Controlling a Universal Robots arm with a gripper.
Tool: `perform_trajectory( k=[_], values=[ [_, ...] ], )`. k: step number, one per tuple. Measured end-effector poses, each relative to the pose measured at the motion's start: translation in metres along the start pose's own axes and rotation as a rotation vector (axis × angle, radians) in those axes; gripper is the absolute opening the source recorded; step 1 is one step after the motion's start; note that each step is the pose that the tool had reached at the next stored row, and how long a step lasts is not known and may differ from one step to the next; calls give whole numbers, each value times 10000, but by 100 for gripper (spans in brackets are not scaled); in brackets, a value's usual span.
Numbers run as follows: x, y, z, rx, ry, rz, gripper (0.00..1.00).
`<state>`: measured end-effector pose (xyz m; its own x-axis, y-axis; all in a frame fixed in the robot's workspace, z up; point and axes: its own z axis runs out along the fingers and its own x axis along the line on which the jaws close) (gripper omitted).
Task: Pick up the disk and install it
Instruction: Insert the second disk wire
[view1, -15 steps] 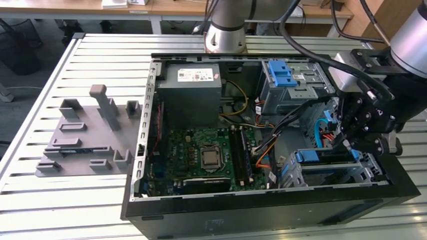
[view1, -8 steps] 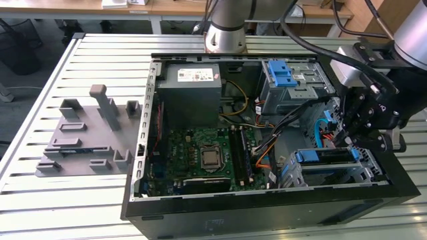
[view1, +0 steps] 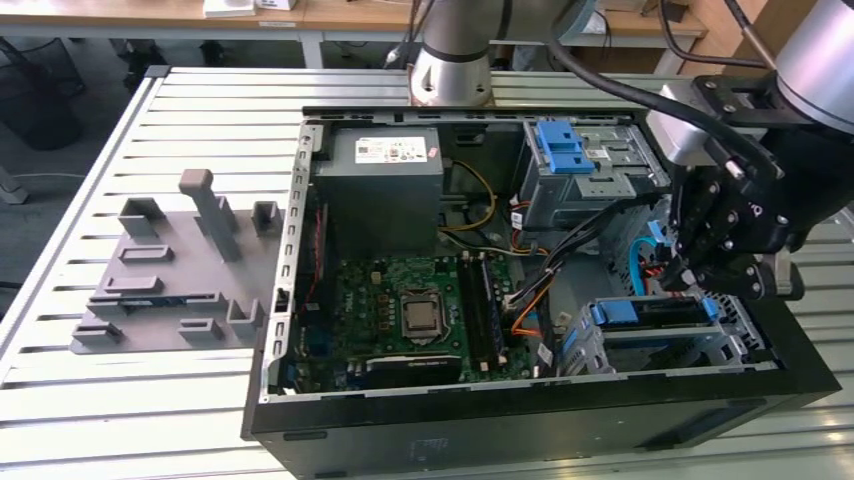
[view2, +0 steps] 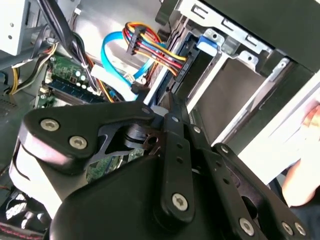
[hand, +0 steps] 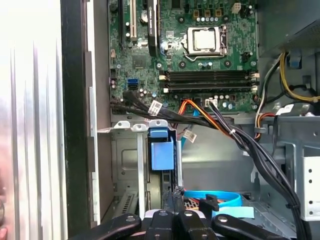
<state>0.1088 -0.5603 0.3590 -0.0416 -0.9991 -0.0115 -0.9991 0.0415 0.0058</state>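
The tool (view1: 711, 283) hangs inside the open computer case (view1: 534, 420), directly above the metal drive cage (view1: 667, 335) at the exterior view's right; its fingers are together. The disk (view1: 657, 314) sits in that cage with its blue rail uppermost, and in the first wrist view the blue tab of the disk (hand: 161, 150) lies just beyond the tool's linkage (hand: 175, 220). The motherboard (view1: 414, 310) lies near the cage, and the case rests on a slatted metal surface (view1: 160, 400).
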Motion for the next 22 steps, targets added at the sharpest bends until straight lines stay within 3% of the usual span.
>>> perform_trajectory(
  k=[8, 15, 22],
  values=[
    [-18, 26, -139, 45, -4, 0, 11],
    [-57, 83, -154, 69, -4, 11, 11],
    [-159, 94, -235, 95, -6, 12, 11]
  ],
)
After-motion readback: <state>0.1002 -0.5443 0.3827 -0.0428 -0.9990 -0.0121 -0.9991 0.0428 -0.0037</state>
